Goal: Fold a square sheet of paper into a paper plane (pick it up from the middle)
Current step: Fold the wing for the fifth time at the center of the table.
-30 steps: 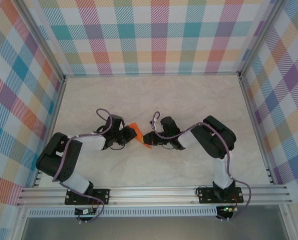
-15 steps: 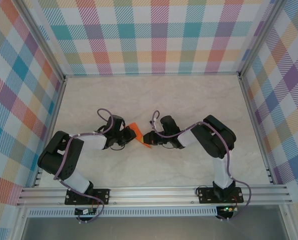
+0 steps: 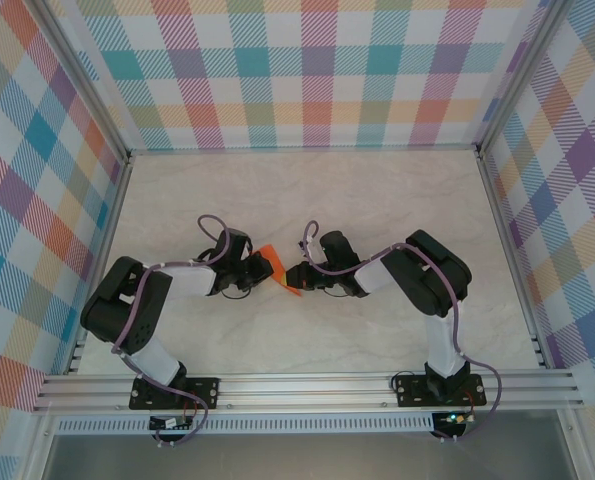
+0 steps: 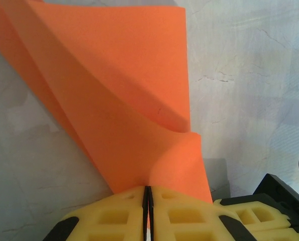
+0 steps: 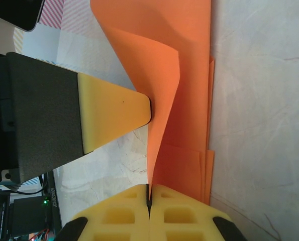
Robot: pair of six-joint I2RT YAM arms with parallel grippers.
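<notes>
**A:** Where's the thin bright orange square sheet of paper (image 3: 269,262)?

**B:** Mid-surface, between the two arms. It's partly folded. In the right wrist view, stacked layers lie flat against the pale marbled surface (image 5: 260,100), while one flap rises off it in a curve.

**A:** Who has it?

**B:** Just the right arm. The left arm's jaws are still closing on the flap's edge, yellow pads (image 4: 119,216) a narrow gap apart with the orange paper showing between them. The right arm's jaws are clamped on an edge from the opposite side.

**A:** Why go for two pinches?

**B:** My guess is that one anchors the sheet while the other carries the flap over for a crease. Thin paper tends to slide and buckle unless it's held from both ends.

**A:** Is it a plane yet?

**B:** No. No sharp tip or centre ridge shows. I'd judge it early to middle folding.
</notes>
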